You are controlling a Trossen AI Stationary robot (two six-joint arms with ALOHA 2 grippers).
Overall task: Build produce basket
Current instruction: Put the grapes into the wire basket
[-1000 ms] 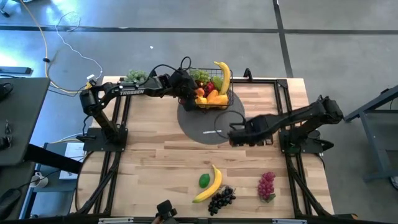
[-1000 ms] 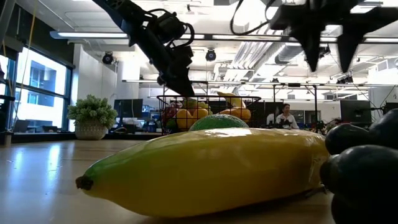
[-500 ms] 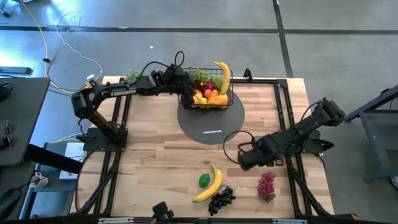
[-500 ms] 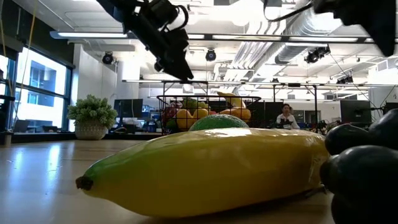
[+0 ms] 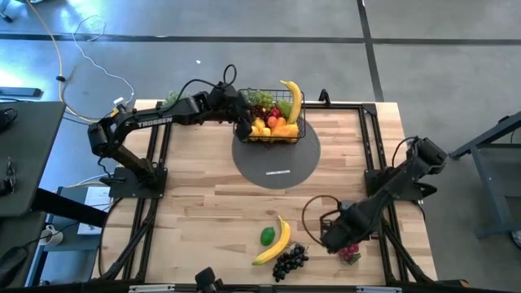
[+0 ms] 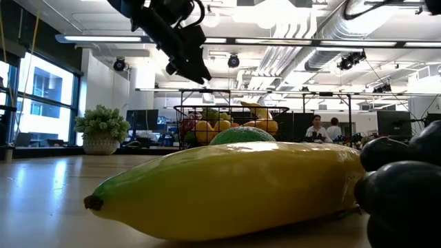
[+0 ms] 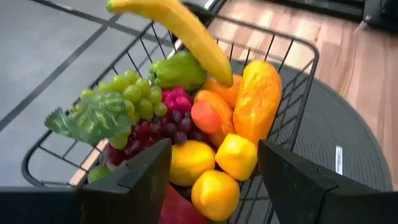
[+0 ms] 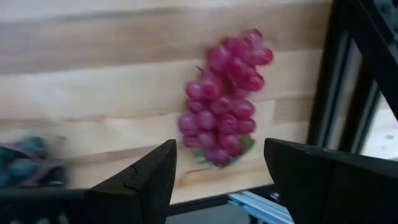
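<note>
right gripper [image 8: 217, 180] is spread wide, held empty just above the purple grapes [image 8: 225, 93] | black grapes [image 5: 289, 261] and a loose banana [image 5: 274, 242] are seen beside it | left gripper [image 7: 214, 180] is spread wide, held empty over the basket [image 7: 298, 93], which is filled with produce [image 7: 214, 140]

The high view looks straight down on the whole tabletop [image 5: 212, 203], while the low view sits at its surface, so near the loose banana [image 6: 227, 186] that the fruit fills the frame, facing the basket [image 6: 231, 124] far behind it. The left wrist view peers closely down into that basket [image 7: 186, 124]. The right wrist view looks closely down on the purple grapes [image 8: 227, 93], which the high view places well apart from the basket, near the tabletop's front edge.
</note>
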